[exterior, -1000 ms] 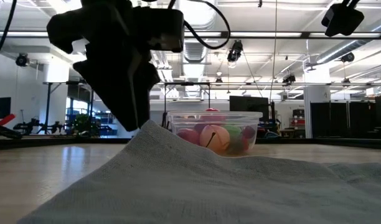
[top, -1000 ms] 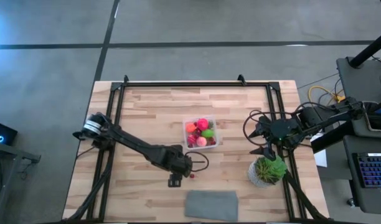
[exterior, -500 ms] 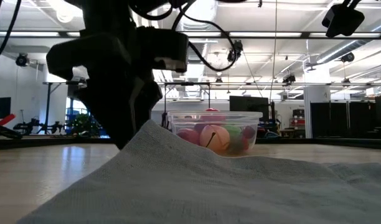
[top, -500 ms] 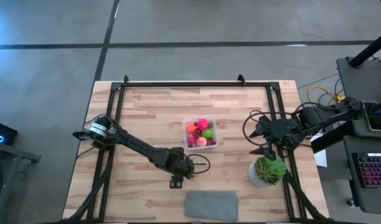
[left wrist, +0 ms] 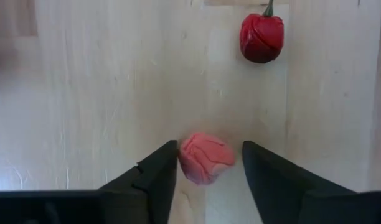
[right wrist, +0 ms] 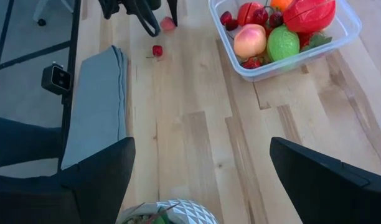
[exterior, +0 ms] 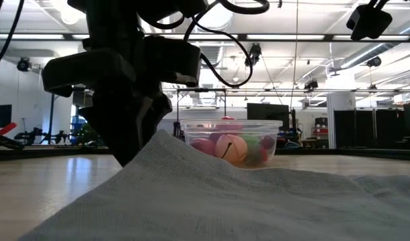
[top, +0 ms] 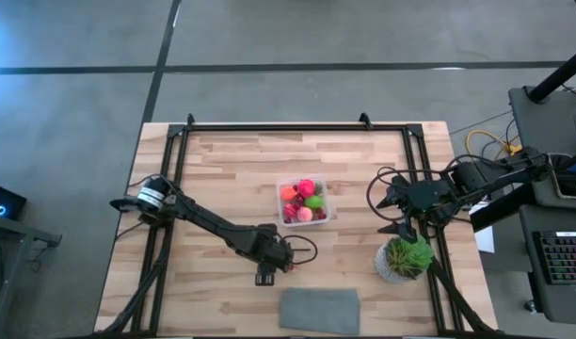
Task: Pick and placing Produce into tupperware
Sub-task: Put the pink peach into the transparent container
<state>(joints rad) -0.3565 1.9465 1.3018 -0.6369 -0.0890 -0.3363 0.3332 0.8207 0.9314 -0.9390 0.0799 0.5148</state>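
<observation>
Pink piece [left wrist: 206, 158] on bare wood, between open left gripper [left wrist: 209, 163] fingers, not yet clamped. Lower now than a second ago (arm dropped toward table), so grasp looks close. Rounded, creased, matte. Red berry [left wrist: 261, 37] lying near, loose. Tub [top: 305, 201] up-table, well apart, already holding several fruits. Right gripper [right wrist: 200, 163] parked by plant [top: 405, 258], fingers spread.

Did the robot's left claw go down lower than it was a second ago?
Yes. In the low view the left gripper now sits lower against the grey cloth, closing in on the pink fruit.
</observation>
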